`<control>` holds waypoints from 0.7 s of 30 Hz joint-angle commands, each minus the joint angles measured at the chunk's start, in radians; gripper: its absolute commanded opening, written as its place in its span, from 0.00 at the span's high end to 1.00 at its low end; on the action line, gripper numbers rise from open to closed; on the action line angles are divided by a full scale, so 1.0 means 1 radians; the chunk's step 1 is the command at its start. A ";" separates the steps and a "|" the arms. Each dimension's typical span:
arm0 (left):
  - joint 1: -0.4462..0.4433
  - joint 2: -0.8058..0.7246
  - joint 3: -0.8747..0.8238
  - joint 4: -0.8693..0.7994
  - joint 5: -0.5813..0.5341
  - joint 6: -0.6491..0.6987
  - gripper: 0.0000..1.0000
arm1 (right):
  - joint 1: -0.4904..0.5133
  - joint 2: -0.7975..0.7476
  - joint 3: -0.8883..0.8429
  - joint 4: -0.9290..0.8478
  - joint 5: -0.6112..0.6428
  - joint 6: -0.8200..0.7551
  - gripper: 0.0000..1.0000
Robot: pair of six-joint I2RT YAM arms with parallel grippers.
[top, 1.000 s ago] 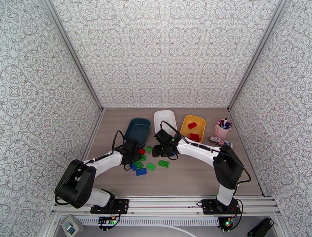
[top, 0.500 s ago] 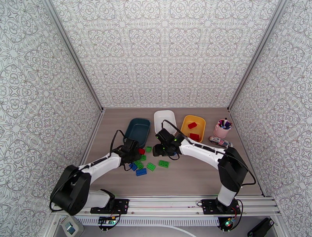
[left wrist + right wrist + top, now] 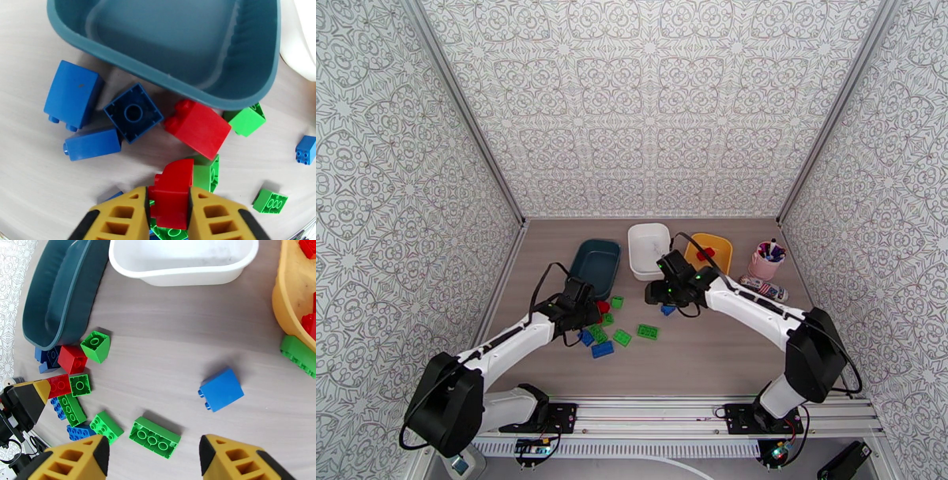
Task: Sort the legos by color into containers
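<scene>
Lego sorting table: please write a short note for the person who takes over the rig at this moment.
Left gripper: jaws shut on a red brick, at the pile beside the teal tub.
Right gripper: jaws open, empty, above the table.
Done: red bricks lie in the yellow tub; teal tub and white tub look empty.
Left to do: blue, green and red bricks loose on the table, among them a lone blue brick.

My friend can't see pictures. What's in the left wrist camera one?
The left gripper is shut on a red lego. Past it, blue legos, green legos and a second red lego lie on the table beside the teal tub.
</scene>
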 commanded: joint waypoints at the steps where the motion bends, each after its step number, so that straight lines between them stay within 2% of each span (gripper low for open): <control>1: 0.008 0.014 -0.010 0.009 0.031 -0.001 0.77 | -0.006 -0.022 -0.026 -0.003 0.003 -0.007 0.35; 14: -0.012 -0.044 0.026 -0.014 0.074 0.003 0.81 | -0.018 -0.030 -0.036 0.000 0.005 -0.010 0.35; 21: -0.020 -0.049 0.039 0.026 0.146 -0.001 0.81 | -0.021 -0.024 -0.042 0.004 0.001 -0.013 0.35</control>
